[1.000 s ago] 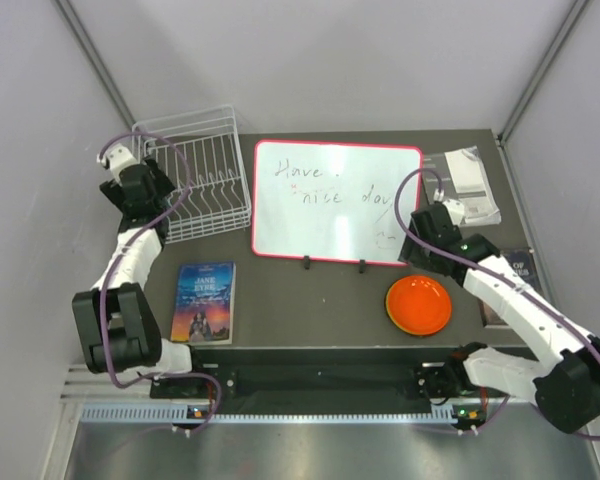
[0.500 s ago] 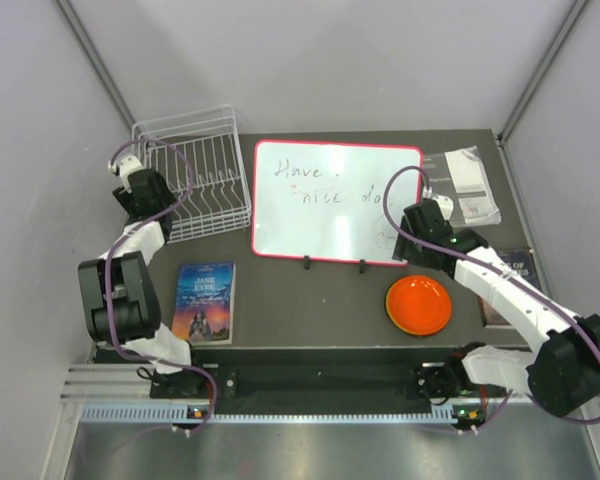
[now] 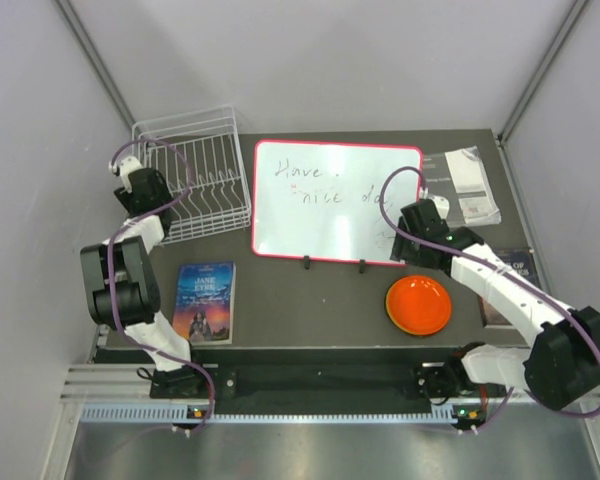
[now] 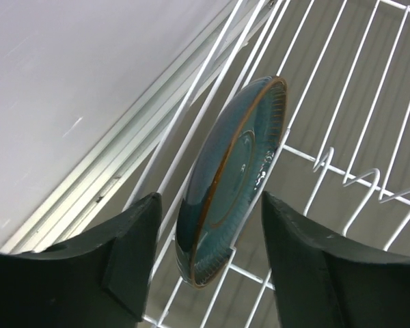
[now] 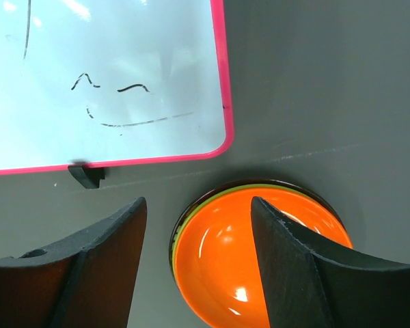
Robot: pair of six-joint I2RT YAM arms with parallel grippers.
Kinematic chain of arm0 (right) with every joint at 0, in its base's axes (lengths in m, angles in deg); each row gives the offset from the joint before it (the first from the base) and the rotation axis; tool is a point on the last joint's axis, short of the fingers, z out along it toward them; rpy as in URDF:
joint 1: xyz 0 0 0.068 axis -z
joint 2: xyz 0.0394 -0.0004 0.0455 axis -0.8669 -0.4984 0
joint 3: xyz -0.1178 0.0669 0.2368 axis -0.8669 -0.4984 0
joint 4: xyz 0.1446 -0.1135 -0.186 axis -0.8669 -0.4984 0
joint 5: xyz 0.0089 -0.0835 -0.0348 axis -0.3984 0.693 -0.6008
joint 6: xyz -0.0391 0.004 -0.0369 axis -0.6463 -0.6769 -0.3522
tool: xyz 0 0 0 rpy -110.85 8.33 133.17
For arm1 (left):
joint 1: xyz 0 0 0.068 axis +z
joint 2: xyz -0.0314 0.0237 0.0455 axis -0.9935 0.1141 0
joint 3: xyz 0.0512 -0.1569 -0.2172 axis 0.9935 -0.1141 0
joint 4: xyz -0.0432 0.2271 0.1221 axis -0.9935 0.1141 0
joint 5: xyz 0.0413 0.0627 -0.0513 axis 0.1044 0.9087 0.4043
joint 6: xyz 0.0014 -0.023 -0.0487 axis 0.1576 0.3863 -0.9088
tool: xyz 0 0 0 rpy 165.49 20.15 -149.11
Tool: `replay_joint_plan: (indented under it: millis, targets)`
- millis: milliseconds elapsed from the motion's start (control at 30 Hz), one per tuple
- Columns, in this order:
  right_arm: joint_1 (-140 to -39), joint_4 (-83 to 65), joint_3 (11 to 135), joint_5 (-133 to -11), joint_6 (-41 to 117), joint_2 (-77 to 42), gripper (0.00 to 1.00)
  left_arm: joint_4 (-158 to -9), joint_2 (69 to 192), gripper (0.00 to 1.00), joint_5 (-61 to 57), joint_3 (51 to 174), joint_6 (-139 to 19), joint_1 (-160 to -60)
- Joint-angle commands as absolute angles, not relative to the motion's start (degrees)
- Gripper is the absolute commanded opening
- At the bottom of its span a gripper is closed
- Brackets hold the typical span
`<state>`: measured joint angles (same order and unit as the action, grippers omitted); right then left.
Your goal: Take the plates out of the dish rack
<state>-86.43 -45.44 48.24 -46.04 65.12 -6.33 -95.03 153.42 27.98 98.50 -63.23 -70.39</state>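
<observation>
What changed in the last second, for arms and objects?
The left gripper moved down, into the rack. Its open jaws straddle the teal plate, with a gap showing, so no grip yet. The right gripper, open and empty, stayed nearly still by the whiteboard, above the orange plate. Rack, orange plate, whiteboard and book stayed put.

Teal plate (image 4: 232, 184) is boxed in by dish rack (image 4: 301, 152) wires, only slim gaps left beside it. Beside the whiteboard (image 5: 109, 68), bare table (image 5: 328, 82) is left open around the orange plate (image 5: 260, 273).
</observation>
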Motion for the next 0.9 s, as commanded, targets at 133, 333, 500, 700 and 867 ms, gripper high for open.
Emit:
replay_joint_plan:
  millis: [133, 333, 500, 700, 867]
  targets:
    - [-85.8, -43.1, 50.3, -47.0, 65.7, -7.2, 0.63, -98.7, 154.4, 0.45, 28.2, 100.6, -63.0, -69.4]
    - [-85.8, -43.1, 50.3, -47.2, 65.9, -7.4, 0.63, -98.7, 155.9, 0.45, 28.6, 100.9, -62.9, -69.3]
    - [-85.7, -42.9, 50.5, -47.3, 65.9, -8.2, 0.63, -98.7, 157.0, 0.37, 29.0, 101.4, -62.3, -69.2]
    - [-85.7, -42.9, 50.6, -47.8, 65.9, -8.8, 0.63, -98.3, 157.2, 0.0, 28.5, 101.5, -61.8, -69.3]
    - [-85.6, -42.8, 50.7, -47.9, 65.8, -8.8, 0.63, -98.1, 155.1, 0.0, 26.7, 101.0, -61.2, -69.2]
